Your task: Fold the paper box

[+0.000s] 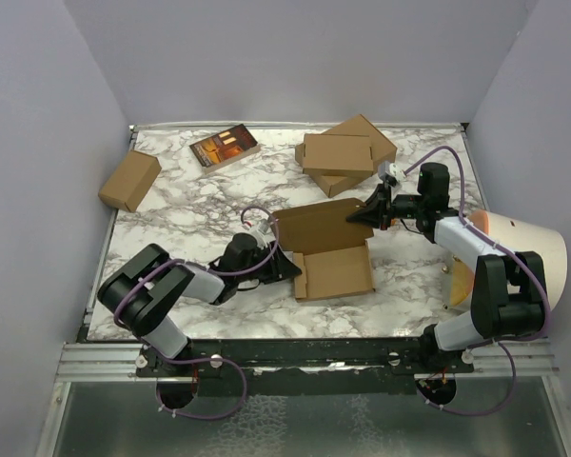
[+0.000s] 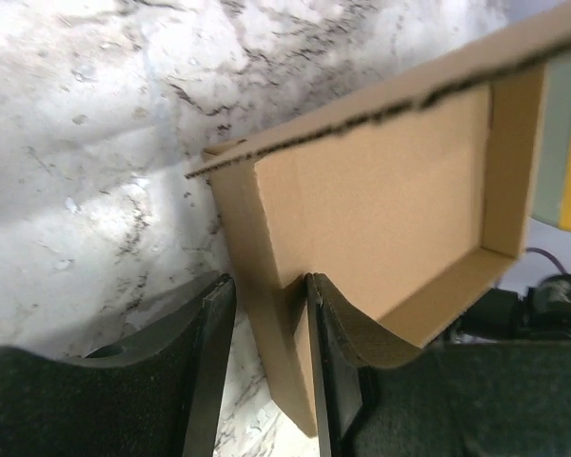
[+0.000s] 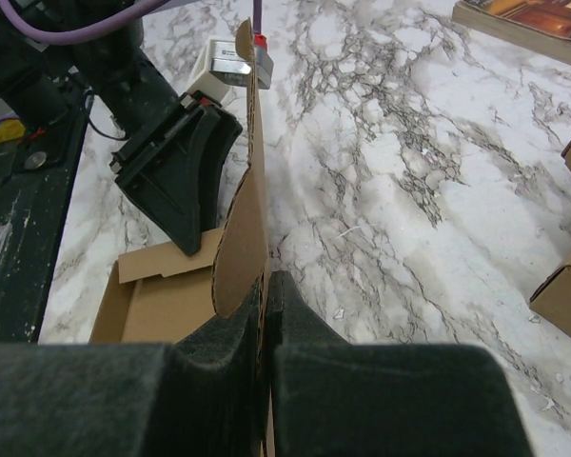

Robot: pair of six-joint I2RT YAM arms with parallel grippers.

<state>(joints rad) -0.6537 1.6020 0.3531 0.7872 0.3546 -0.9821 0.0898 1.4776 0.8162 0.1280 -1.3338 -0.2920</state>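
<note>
Top external view: the right gripper [image 1: 356, 215] pinches the lid of the flat brown cardboard box [image 1: 335, 274]. The left gripper [image 1: 288, 268] has its jaws apart around a side wall.

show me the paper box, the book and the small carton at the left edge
paper box [image 1: 335, 273], top view, floor of its open tray
book [image 1: 225, 148], top view, middle of its cover
small carton [image 1: 129, 180], top view, its top face

2 arms reaching inward and low, left arm [image 1: 186, 284] bent at the elbow, left hand [image 1: 285, 269] slightly parted, right hand [image 1: 360, 212] pinched tight on the paper box [image 1: 333, 274] lid
</note>
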